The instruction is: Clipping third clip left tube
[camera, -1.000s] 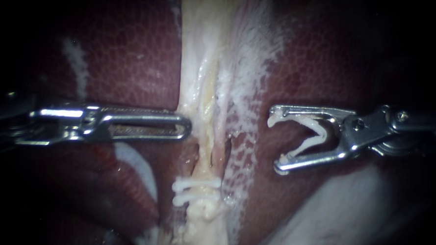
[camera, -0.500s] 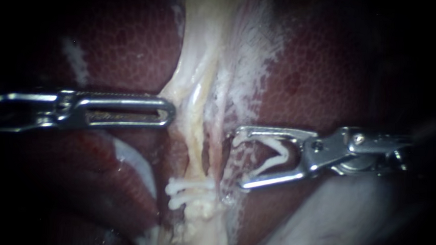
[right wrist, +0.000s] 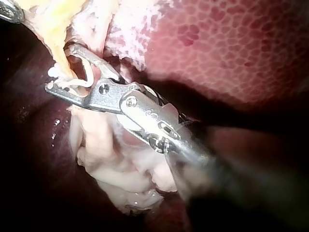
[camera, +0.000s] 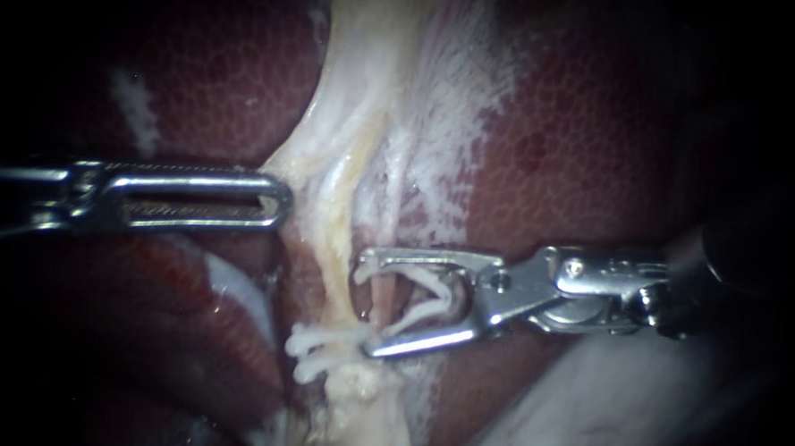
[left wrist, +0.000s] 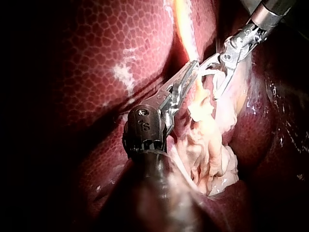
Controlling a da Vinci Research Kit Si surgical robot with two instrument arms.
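2 clips (camera: pixel 325 350) already sit side by side across the stalk, nearest the camera. Just beyond them the right instrument (camera: pixel 365 304) has come in from well off to the right w/in the last sec. Its claw stands wide apart, carrying a new clip (camera: pixel 439 292), still unclosed, one leg along each half. A pinkish tube (camera: pixel 382 294) now lies btw those legs; it's not the left one. The lower claw tip is just beside the nearer old clip, maybe touching. Farther on, the left instrument (camera: pixel 284 200), claw clamped on the pale band (camera: pixel 327 189), has drawn back leftward, pulling the band taut & bowed. Liver (camera: pixel 580 141) behind, unchanged. My read: approach still under way. Next = move further left around the yellowish left tube, check the gap to the old clips, then squeeze.
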